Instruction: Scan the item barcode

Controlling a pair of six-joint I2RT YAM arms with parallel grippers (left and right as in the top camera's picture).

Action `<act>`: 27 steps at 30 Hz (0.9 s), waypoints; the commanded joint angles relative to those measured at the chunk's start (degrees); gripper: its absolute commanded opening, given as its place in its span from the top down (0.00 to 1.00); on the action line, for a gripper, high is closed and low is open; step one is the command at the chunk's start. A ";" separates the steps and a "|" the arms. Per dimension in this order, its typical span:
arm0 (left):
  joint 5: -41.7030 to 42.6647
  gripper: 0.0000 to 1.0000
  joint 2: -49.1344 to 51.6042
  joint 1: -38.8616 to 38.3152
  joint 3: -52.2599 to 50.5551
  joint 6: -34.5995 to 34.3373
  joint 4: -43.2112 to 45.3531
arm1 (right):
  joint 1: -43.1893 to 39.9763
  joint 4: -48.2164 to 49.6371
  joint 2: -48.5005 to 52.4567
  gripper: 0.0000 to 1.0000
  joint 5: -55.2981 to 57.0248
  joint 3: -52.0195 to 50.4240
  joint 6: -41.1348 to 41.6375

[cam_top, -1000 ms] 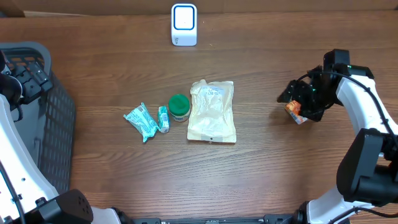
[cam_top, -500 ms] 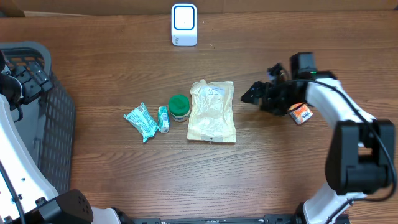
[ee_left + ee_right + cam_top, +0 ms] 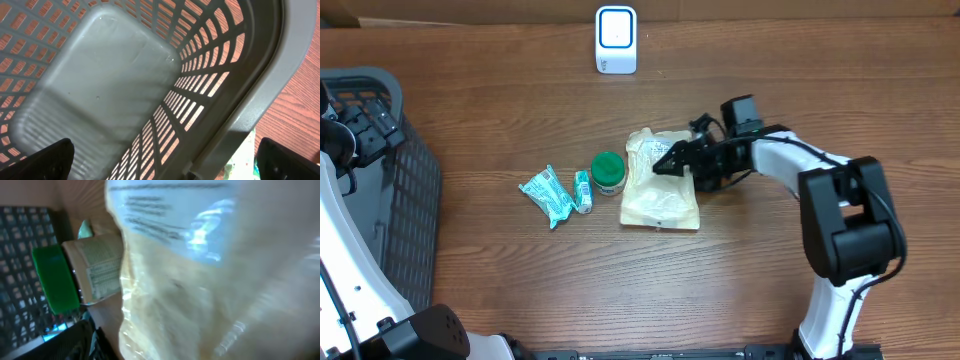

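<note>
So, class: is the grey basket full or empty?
Empty where visible: the left wrist view shows the basket with a bare floor; part of it is out of frame.

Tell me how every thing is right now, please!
scanner, standing upright.
cream pouch, lying flat.
green-capped bottle, cap on.
teal packets, lying flat.
basket, upright.
left gripper, open over the basket.
right gripper, over the cream pouch, jaws unclear.
</note>
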 commanded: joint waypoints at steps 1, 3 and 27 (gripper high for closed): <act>0.15 0.00 0.20 0.00 0.39 -0.39 0.04 | 2.67 2.60 3.08 0.24 2.99 -0.48 7.04; 0.15 0.00 0.20 0.00 0.39 -0.39 0.04 | 3.39 3.85 3.15 0.30 4.90 -0.48 9.03; 0.15 0.00 0.20 0.00 0.39 -0.39 0.04 | 1.09 -10.03 -12.37 0.96 20.63 3.91 2.64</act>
